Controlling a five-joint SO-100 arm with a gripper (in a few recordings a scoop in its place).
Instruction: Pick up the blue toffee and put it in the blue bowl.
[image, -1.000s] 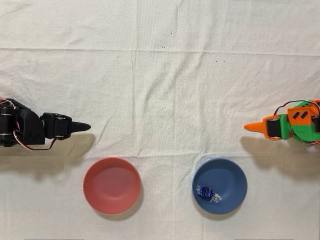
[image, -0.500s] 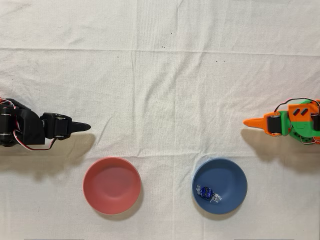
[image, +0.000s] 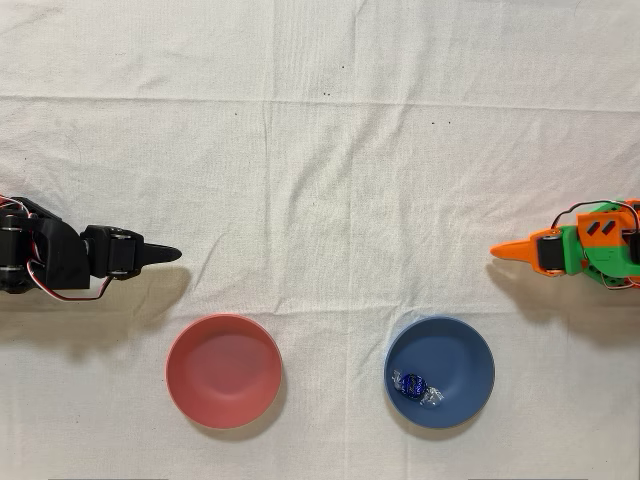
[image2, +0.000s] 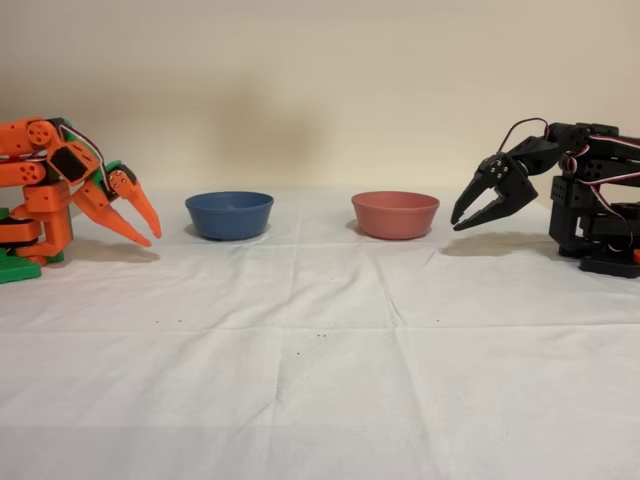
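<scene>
Although the blue toffee (image: 409, 383) is already lying inside the blue bowl (image: 466, 350), toward the left part of its floor in the overhead view, a few things could, in my judgement, be going wrong from here. If the orange arm were reaching back toward the lower right of the overhead frame, a finger could be catching the bowl's rim and tipping or sliding it, since the bowl is sitting loose on the white cloth (image: 320, 180). The candy is tiny and light, so a knock like that would be sending it out onto the cloth. The clear wrapper ends are also lying against the bowl floor, and a fingertip dragging there could be hooking one.

The gripper (image2: 152, 232) is hanging at the far left of the fixed view, just left of the blue bowl (image2: 229, 214) and apart from it, with its fingers angling down toward the cloth and holding nothing. Its jaws are standing slightly parted, the tips close together. In the overhead view the gripper (image: 497, 250) is pointing leftward from the right edge, above the bowl in the frame. The arm is folded back close over its base.

The red-pink bowl (image: 223, 371) is sitting at the lower left in the overhead view, near the idle black arm (image: 60, 262).
</scene>
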